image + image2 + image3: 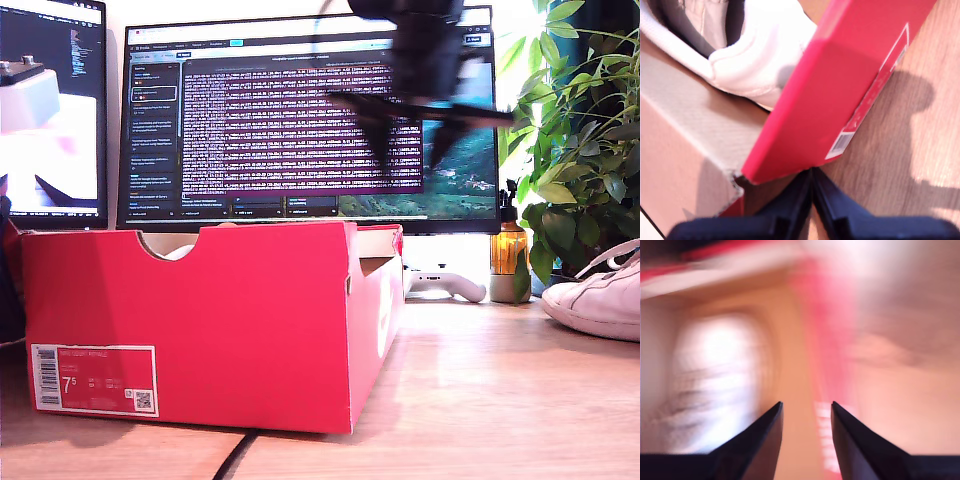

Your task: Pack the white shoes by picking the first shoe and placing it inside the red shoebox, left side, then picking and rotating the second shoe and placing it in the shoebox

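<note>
The red shoebox carries a white-bordered label on its end wall with a barcode, a small square code and the size "7.5", while the lines of text on the monitor behind it are too small to read.

Motion blurs my second hand view; the outside shoe is edge-cropped

The red shoebox is seen in bright red, with a white-bordered red label bearing a barcode and a pale cardboard inside. The shoe in it and the shoe on the light wooden table are white.
</note>
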